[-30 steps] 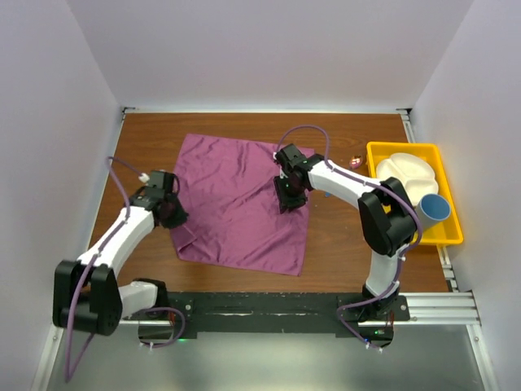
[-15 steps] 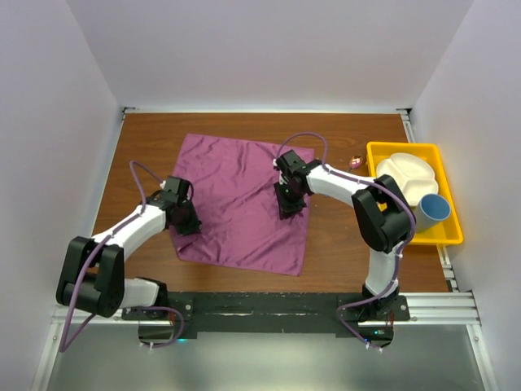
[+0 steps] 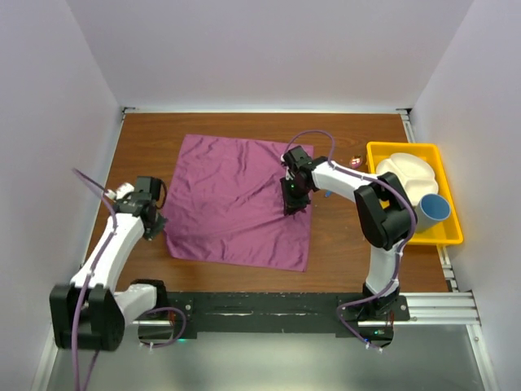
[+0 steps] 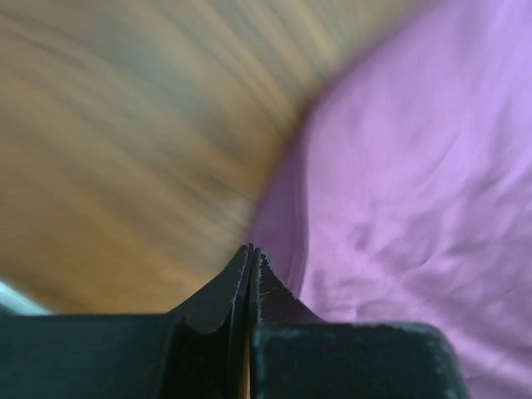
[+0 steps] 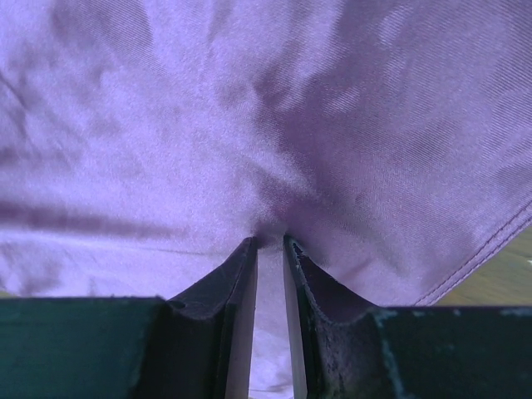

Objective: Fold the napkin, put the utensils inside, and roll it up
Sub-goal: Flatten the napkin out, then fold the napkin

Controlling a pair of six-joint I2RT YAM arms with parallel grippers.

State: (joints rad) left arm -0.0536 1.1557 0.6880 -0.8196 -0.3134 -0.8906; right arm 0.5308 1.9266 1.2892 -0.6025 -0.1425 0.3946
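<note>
Plainly early days; no fold made yet in the napkin [image 3: 236, 204], spread open and nearly flat across the middle of the worktop [image 3: 146, 138], with only a few soft wrinkles; nothing laid on it, nothing rolled; folding, loading and rolling all left to do, at a guess.

Right fingers [image 5: 252, 253] down on the cloth close to its right edge, narrowed to a slit with a small ridge of cloth puckered up between the tips; reads as a pinch on the napkin, holding that side down, about to let go. Left fingers [image 4: 249, 264] pressed fully together just off the near-left corner, low over bare wood, hem right beside the tips; cannot tell whether any cloth caught between them, that wrist view being blurred.

Utensils not made out for certain anywhere; possibly hidden under the right arm; to be found before the middle step.

Off to the right, well apart from the napkin: yellow tray [image 3: 448, 232] with white divided plate [image 3: 407, 171] and blue cup [image 3: 434, 209] inside; small pinkish thing [image 3: 356, 160] on the wood between tray and cloth.

Nothing lying on the cloth to block a fold; right arm stretched over the right edge, likely the only obstacle; a pull from one side alone liable to skew the fold.
</note>
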